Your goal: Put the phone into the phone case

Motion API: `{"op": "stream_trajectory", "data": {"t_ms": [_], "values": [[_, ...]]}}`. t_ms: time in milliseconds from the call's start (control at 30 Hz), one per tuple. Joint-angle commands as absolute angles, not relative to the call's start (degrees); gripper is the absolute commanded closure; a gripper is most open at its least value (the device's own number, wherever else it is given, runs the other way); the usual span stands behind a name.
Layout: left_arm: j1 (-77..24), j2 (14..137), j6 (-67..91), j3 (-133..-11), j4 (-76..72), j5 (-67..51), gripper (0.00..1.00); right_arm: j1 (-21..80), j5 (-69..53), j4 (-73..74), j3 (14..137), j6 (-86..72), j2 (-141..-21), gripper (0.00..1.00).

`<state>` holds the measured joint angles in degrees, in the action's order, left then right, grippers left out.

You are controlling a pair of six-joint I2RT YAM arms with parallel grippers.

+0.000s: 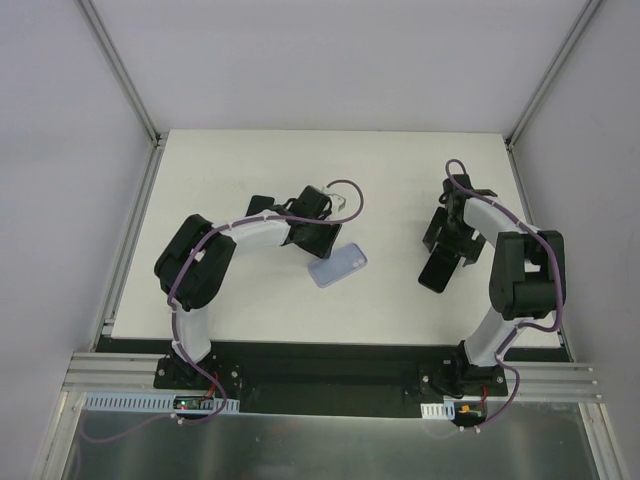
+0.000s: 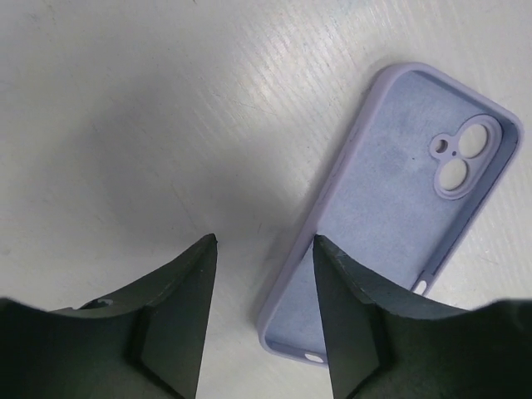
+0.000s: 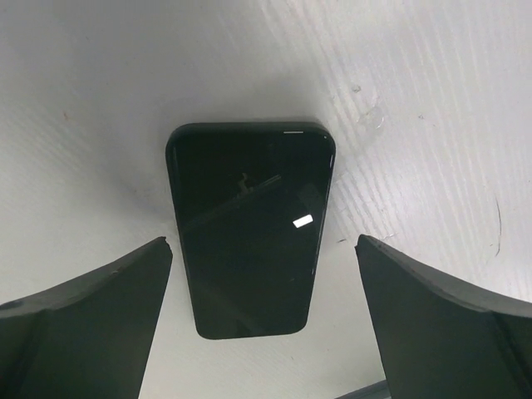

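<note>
A lilac phone case (image 1: pixel 338 266) lies open side up on the white table; the left wrist view shows its camera cutout at the far end (image 2: pixel 407 199). My left gripper (image 1: pixel 320 242) hovers just behind it, open and empty (image 2: pixel 265 241), with the case's long left edge between the fingers and the right finger (image 2: pixel 357 324) over the case. A black phone (image 1: pixel 436 270) lies screen up to the right (image 3: pixel 249 229). My right gripper (image 1: pixel 447 243) is open and empty above it (image 3: pixel 264 241), its fingers on either side of the phone's far part.
The white table (image 1: pixel 250 180) is bordered by metal frame rails at the left (image 1: pixel 130 240) and at the near edge. The phone and case lie roughly 100 pixels apart in the top view, with bare table between them.
</note>
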<state>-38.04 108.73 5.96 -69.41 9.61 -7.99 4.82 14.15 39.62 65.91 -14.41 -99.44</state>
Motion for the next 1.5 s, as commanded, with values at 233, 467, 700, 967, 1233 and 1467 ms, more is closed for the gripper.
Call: {"op": "stream_trajectory", "data": {"t_ms": [233, 467, 700, 967, 1233, 1467], "values": [[-41.13, 108.72, 13.08, -69.7, 14.14, -6.23, 1.0, 1.94, 11.61, 35.42, 61.7, -17.58, -99.76, 0.02], [-40.78, 106.79, 27.48, -70.49, 16.7, -7.9, 1.0, 2.02, 10.64, 34.45, 61.17, -16.0, -100.63, 0.08], [-40.87, 106.26, 37.87, -69.0, 16.61, -9.05, 1.0, 3.25, 8.88, 32.87, 61.43, -12.31, -101.42, 0.2], [-40.87, 102.58, 40.96, -68.38, 15.82, -9.32, 0.51, 4.74, 7.21, 33.84, 64.51, -8.18, -103.27, 0.27], [-36.05, 94.32, 40.52, -65.31, 15.91, -10.72, 0.28, 7.03, -3.06, 31.38, 64.42, -3.26, -103.88, 0.38], [-25.16, 87.28, 37.01, -57.85, 15.82, -13.88, 0.27, 13.09, -5.8, 35.15, 67.24, -2.46, -103.36, 0.43]]}}
